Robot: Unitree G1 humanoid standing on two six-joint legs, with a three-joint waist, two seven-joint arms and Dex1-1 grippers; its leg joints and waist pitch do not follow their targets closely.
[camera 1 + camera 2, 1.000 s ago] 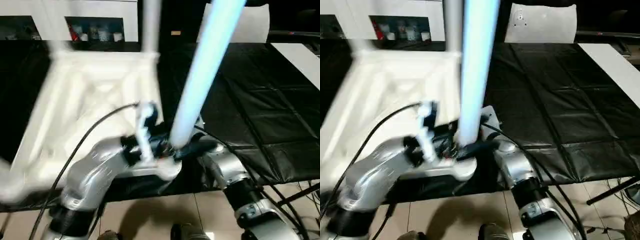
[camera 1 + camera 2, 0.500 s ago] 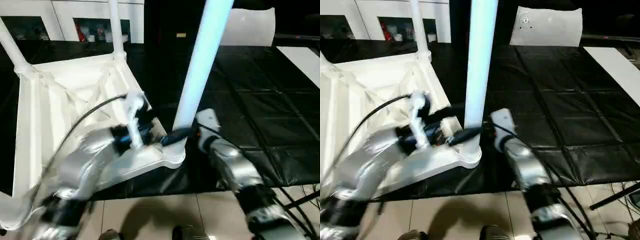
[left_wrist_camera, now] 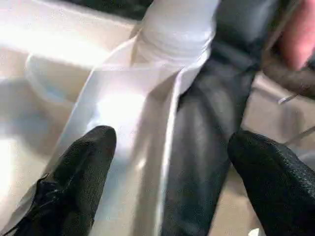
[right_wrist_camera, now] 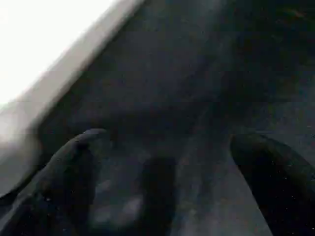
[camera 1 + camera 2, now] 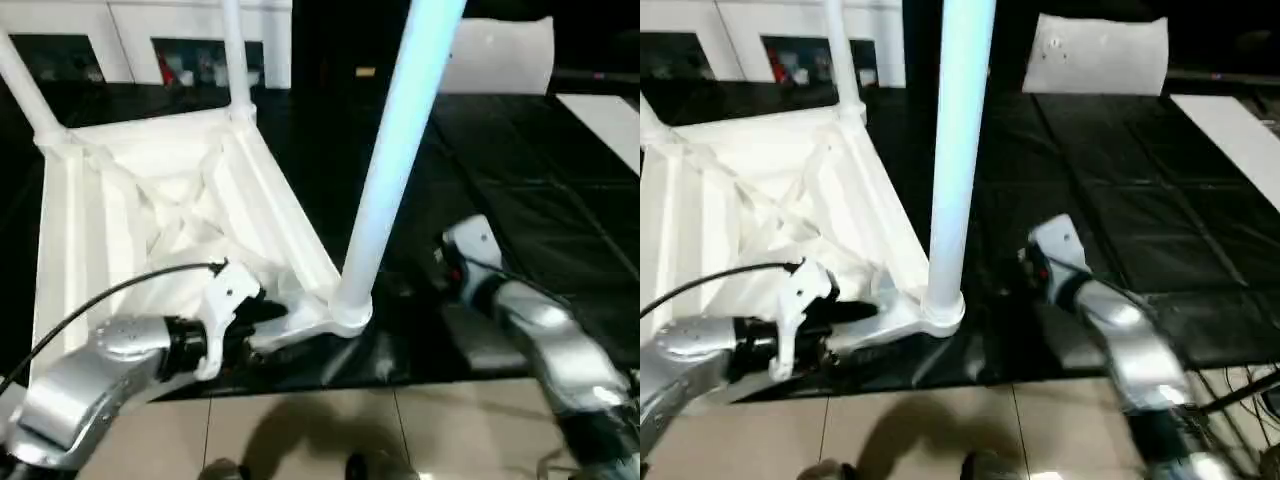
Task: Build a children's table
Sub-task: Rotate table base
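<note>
Tabletop [image 5: 150,210] upside down at desk's [image 5: 520,180] near edge; upright leg [image 5: 395,150] between left tool [image 3: 167,162] and right tool [image 4: 162,172], both wide open, empty.

Tabletop [image 5: 150,210] upside down on mat [image 5: 520,200], left of centre, leg [image 5: 395,160] upright in near right corner socket [image 5: 345,315], two legs [image 5: 235,55] at far corners, cabinet [image 5: 200,40] behind, flat sheet [image 5: 1095,55] far right, left gripper [image 3: 167,172] straddling near edge beside socket, right gripper [image 4: 162,182] over mat right of socket.

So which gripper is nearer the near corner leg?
Left. The left gripper straddles the tabletop rim beside the leg; the right gripper sits apart over black mat.
</note>
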